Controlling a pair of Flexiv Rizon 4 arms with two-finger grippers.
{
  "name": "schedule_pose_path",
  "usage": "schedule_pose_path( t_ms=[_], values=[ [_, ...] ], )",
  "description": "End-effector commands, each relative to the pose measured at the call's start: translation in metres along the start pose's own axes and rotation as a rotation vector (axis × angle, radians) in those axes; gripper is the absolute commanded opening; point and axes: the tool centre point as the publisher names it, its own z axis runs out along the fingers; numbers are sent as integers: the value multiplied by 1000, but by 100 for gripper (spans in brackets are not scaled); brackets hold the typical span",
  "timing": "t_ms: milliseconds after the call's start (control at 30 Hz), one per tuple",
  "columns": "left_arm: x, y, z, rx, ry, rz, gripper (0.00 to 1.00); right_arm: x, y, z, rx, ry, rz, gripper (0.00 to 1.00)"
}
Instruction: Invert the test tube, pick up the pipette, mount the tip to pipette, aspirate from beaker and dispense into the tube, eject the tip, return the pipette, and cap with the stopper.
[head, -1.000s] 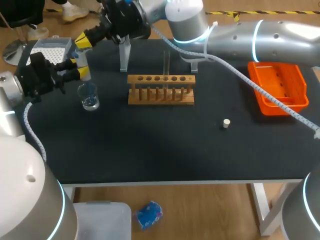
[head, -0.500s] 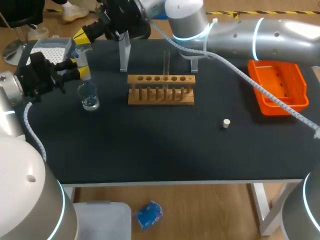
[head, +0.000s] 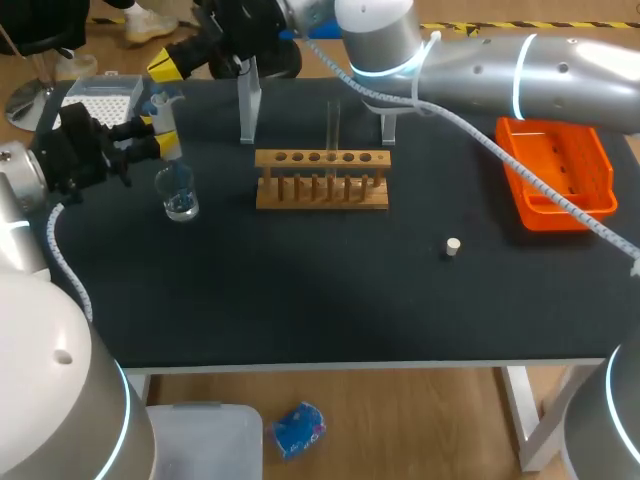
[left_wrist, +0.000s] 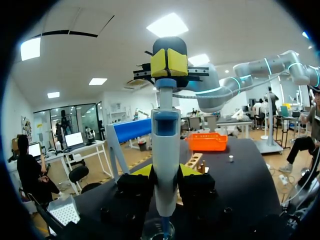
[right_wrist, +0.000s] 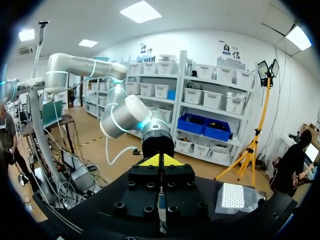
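My left gripper (head: 158, 137) is shut on the grey pipette (head: 166, 125), holding it upright over the glass beaker (head: 178, 194). In the left wrist view the pipette (left_wrist: 165, 150) stands between my left gripper's (left_wrist: 166, 172) fingers, its tip reaching down into the beaker (left_wrist: 157, 231). My right gripper (head: 166, 65) hangs shut just above the pipette's plunger, its yellow tips (left_wrist: 169, 62) closed together and apart from it. From the right wrist view its gripper (right_wrist: 161, 161) points nearly level toward my left arm. The test tube (head: 333, 128) stands in the wooden rack (head: 322, 185). The stopper (head: 453, 246) lies alone.
A white tip box (head: 100, 98) sits at the back left corner. An orange tray (head: 555, 175) lies at the right. Two grey-white legs of a blue-topped stand rise behind the rack. My right arm stretches across the back of the table.
My right gripper has lifted up and away from the pipette's top. The left gripper, pipette and beaker have stayed in place.
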Motion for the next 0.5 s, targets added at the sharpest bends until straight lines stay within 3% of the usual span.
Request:
schedule_pose_path(
  t_ms=[33, 500],
  values=[
    [0, -1, 0, -2, -3, 0, 0, 17, 2, -15, 7, -32, 9, 100],
    [0, -1, 0, -2, -3, 0, 0, 68, -14, -80, 60, -185, 36, 100]
  ],
)
